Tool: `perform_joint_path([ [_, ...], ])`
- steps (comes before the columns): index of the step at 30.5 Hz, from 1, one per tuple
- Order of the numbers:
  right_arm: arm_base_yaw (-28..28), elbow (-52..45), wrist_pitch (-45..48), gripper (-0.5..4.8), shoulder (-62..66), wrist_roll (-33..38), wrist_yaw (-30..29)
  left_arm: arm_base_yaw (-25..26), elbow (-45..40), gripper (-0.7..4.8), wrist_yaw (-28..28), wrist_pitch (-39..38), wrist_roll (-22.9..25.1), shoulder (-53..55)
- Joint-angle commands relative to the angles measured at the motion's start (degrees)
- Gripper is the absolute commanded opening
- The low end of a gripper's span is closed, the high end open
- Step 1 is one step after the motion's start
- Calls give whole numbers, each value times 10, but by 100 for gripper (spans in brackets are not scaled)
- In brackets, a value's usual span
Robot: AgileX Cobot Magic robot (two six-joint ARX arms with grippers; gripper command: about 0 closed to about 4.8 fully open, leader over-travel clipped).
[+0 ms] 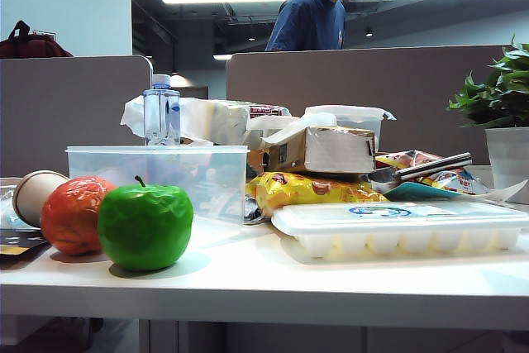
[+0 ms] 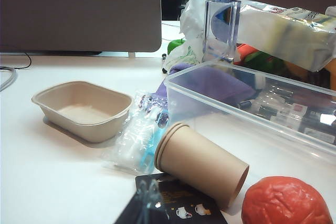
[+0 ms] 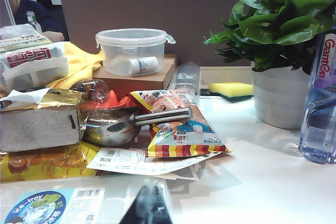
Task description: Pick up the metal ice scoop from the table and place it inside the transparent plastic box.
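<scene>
Exterior view shows neither of my arms, only the crowded white worktop (image 1: 273,283). On it the transparent plastic box (image 1: 161,173) stands toward the left, behind a green apple (image 1: 145,225) and a red-orange fruit (image 1: 73,214), with a paper cup (image 1: 33,194) lying on its side beside them. The metal ice scoop (image 1: 417,170) rests well to the right of the box, on top of snack packets behind a white ice-cube tray (image 1: 397,227), its handle pointing up and to the right.

From my right wrist, the scoop (image 3: 131,123) lies with its bowl beside a tissue carton (image 3: 39,124) and its handle across a striped snack packet (image 3: 181,132). A lidded tub (image 3: 134,51) sits on a wooden block behind it, and a potted plant (image 3: 278,51) stands off to one side. My right pincer (image 3: 148,205) is a dark tip at the frame edge, clenched and holding nothing.

From my left wrist, the box (image 2: 247,108) lies near a beige tray (image 2: 81,108). My left pincer (image 2: 144,205) shows only as a dark blur; I cannot tell how it stands.
</scene>
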Motion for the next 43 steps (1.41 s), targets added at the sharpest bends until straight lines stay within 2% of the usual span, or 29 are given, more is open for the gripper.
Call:
perform_joint_path([
  [1,0,1,8,-5,0,-2,-1,-1,1,-5,0,7,2,1],
  [17,0,1,8,-5,0,-2,-1,-7,1,-5,0,7,2,1],
  [25,0,1,8,-5,0,-1,-5,-100,4,-5,0,5,2,4],
  [27,1,1,8,-5,0,2,-10,-126,29,-5,0,-29,2,16],
  [28,1,1,8,-5,0,19,-19,-147,50,-5,0,-52,2,30],
  [31,1,1,8,-5,0,99,-33,-193,84,-5,0,-54,2,80],
  [34,2,1,7,-5,0,243,-34,-262,127,-5,0,-57,2,156],
  [35,2,1,8,-5,0,269,-37,-276,134,-5,0,-57,2,167],
  [36,1,1,8,-5,0,320,-58,-306,151,-5,0,-57,2,189],
  [37,2,1,8,-4,0,342,-71,-318,158,-5,0,-57,2,197],
  [38,2,1,8,18,0,382,-108,-346,173,-5,0,-56,2,217],
  [39,2,1,8,34,0,396,-121,-358,179,-5,0,-56,2,227],
  [43,2,1,6,96,0,464,-136,-407,195,-5,0,-55,2,265],
])
